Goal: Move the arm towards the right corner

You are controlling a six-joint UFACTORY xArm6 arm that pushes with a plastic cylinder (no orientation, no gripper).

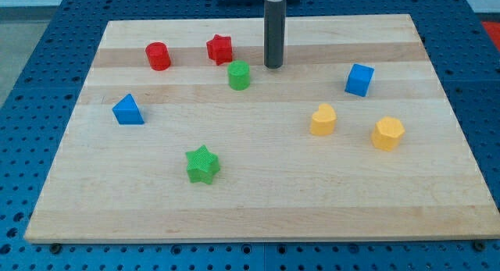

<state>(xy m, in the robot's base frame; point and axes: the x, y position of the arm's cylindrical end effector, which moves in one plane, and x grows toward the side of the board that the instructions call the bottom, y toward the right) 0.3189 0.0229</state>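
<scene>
My tip (pixel 273 65) rests on the wooden board (pixel 258 201) near the view's top, just right of centre. The dark rod rises straight up from it. A green cylinder-like block (pixel 239 75) sits just left of the tip, a small gap apart. A red star (pixel 220 48) lies further up and left. A blue cube (pixel 359 80) is well to the tip's right. The board's right corners lie far from the tip.
A red cylinder (pixel 158 56) sits at the upper left. A blue triangular block (pixel 128 110) is at the left. A green star (pixel 203 164) lies lower centre-left. Two yellow blocks (pixel 323 119) (pixel 387 133) sit at the right. Blue pegboard table (pixel 31 83) surrounds the board.
</scene>
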